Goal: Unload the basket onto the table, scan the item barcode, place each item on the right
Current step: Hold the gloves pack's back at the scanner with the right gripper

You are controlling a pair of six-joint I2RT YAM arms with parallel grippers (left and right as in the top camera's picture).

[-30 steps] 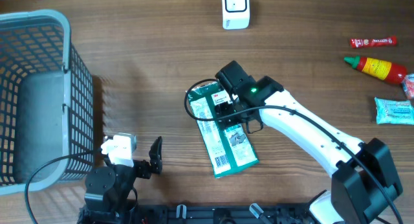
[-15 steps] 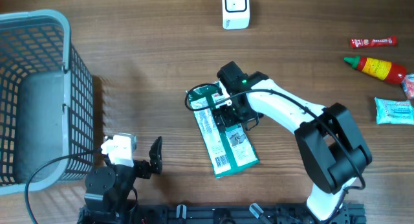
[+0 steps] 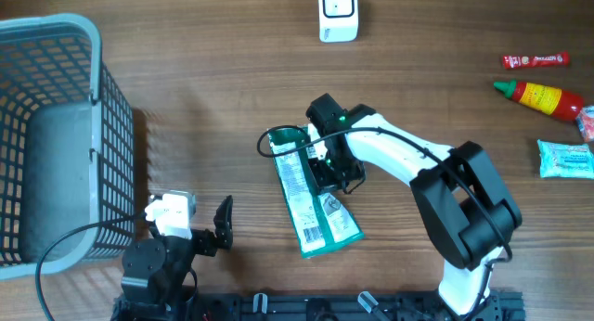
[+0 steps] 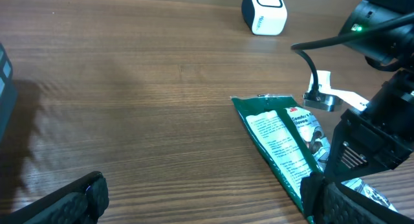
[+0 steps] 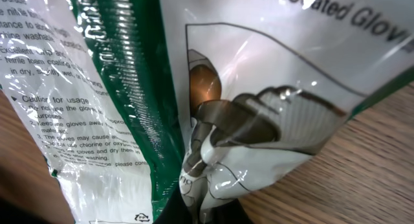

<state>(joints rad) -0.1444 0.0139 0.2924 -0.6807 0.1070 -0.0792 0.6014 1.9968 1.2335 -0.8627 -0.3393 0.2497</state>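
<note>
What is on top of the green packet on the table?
The right gripper sits midway on the packet, pinching its film; the print beneath is hidden.

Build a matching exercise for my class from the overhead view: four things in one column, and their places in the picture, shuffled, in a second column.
Things
1. basket
2. scanner
3. bottle
4. packet

Places in the overhead view
A. top edge, middle
B. centre
C. far left
D. far right

Pairs: 1-C, 2-A, 3-D, 4-B
</note>
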